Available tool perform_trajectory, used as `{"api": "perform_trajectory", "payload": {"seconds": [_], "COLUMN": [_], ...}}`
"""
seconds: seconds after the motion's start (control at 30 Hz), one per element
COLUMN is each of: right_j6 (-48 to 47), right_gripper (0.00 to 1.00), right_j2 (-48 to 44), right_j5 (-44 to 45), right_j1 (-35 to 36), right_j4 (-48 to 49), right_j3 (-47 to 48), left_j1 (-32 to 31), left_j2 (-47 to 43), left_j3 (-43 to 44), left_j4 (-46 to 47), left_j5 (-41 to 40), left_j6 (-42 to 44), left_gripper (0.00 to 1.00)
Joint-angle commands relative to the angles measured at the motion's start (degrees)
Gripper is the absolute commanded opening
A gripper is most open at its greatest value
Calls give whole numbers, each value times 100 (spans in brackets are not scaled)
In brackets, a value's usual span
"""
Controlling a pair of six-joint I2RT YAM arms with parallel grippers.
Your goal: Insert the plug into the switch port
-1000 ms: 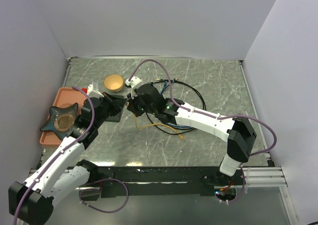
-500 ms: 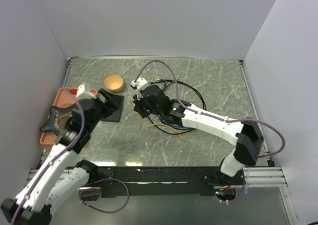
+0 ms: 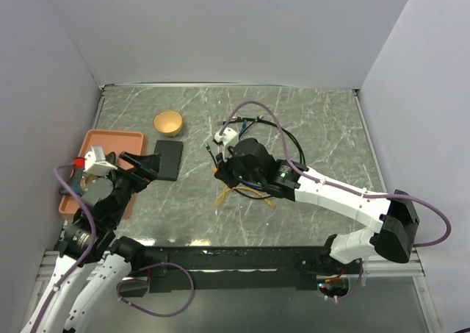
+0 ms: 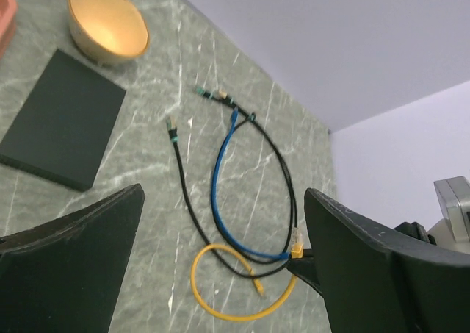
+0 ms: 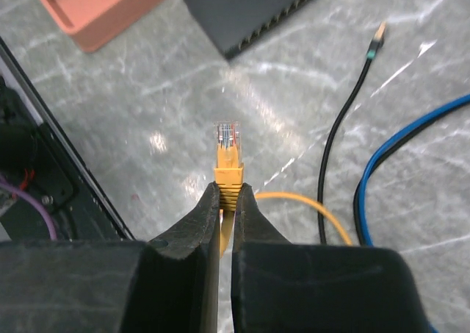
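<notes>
The switch (image 3: 168,159) is a flat black box lying on the table; its row of ports (image 5: 275,20) faces the right wrist camera. My right gripper (image 5: 228,193) is shut on the yellow plug (image 5: 228,153), whose clear tip points toward the ports from a short way off. In the top view the right gripper (image 3: 219,171) hovers to the right of the switch. The yellow cable (image 4: 235,303) loops on the table below it. My left gripper (image 3: 143,165) stands open with nothing in it, left of the switch and apart from it.
An orange tray (image 3: 110,138) lies at the left edge, partly under my left arm. A tan bowl (image 3: 168,122) stands behind the switch. A black cable (image 4: 183,186) and a blue cable (image 4: 220,178) lie looped to the switch's right.
My left gripper opened, let go of the yellow plug and drew back to the left and nearer. My right gripper carried the yellow plug rightward and nearer, away from the switch.
</notes>
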Motion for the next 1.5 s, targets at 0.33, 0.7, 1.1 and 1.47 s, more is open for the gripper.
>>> {"api": "perform_trajectory", "payload": {"seconds": [0.33,0.7,1.1,1.47], "right_j6": [-108,129,-134,-91], "right_gripper": [0,0,0,0], "right_j2": [-106,-245,-544,-509], "right_j5": [-595,-763,-719,-719], "right_j1": [-87,-87,-157,-166], "right_j4": [185,307,97,281], "right_j3": [-102,-83,-48,-145], "left_j1": [-11,-11,-11,-11], "left_j2": [496,714,944,1145], "left_j3": [147,437,745,657], "left_j4": [-569,-596,-534,-350], "left_j5": [-4,-295,-189,-110], "left_j6": [171,514,646,743], "left_gripper": [96,96,96,96]}}
